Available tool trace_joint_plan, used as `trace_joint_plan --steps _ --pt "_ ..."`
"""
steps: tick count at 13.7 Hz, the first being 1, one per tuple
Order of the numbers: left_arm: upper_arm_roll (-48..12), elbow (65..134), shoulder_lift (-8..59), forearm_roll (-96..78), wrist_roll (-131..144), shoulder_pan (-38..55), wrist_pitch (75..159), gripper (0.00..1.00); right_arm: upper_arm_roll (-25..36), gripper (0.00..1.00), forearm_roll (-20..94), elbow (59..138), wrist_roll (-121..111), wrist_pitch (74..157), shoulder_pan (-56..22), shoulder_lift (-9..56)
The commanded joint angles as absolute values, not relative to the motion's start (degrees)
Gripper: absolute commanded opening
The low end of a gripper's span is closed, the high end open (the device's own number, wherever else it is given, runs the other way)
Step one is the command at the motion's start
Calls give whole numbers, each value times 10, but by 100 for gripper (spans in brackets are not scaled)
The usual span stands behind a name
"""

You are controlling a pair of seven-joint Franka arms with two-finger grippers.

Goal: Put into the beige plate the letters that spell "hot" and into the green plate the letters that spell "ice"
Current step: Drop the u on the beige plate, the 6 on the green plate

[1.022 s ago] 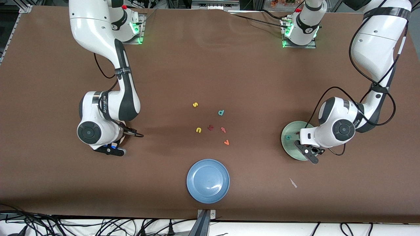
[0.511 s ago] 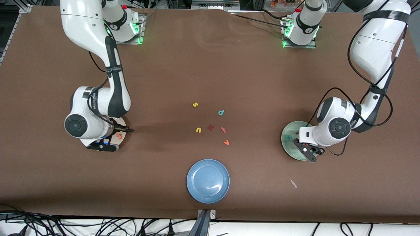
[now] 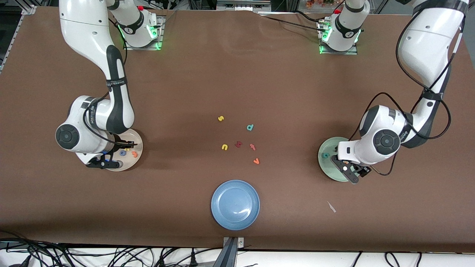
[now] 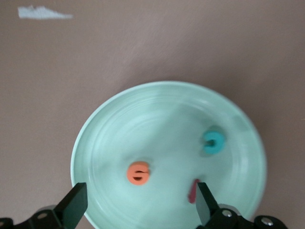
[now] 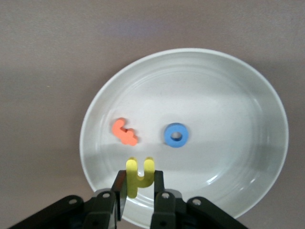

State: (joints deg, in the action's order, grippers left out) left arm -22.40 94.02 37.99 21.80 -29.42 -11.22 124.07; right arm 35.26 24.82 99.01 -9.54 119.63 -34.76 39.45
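o (image 5: 176,135) and t (image 5: 124,131) in beige plate (image 5: 248,86), i (image 4: 193,191), c (image 4: 213,141), e (image 4: 138,172) in green plate (image 4: 114,109)

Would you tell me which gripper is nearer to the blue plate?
Neither clearly. The left gripper is open over the green plate; the right gripper holds the yellow h over the beige plate, each well off the blue plate.

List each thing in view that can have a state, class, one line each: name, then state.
left gripper: open, over the green plate
right gripper: shut on the yellow h, over the beige plate
green plate: holds orange e, teal c, dark red i
beige plate: holds orange t, blue o
blue plate: empty
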Motion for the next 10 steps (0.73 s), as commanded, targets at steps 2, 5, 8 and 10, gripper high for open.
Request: trace_joint_plan --steps 2,5,8,10 --pt "-232 936 322 139 -286 -109 1157 100 345 100 263 984 -103 1201 -356 381" --pt "-251 887 298 113 -266 -110 1048 100 345 100 262 968 -49 1197 -373 381" --pt "-277 815 293 112 -227 -111 938 100 345 100 262 956 -19 1196 -396 381" --pt "-286 782 291 98 -205 -112 890 100 345 100 262 952 -11 1188 -400 381"
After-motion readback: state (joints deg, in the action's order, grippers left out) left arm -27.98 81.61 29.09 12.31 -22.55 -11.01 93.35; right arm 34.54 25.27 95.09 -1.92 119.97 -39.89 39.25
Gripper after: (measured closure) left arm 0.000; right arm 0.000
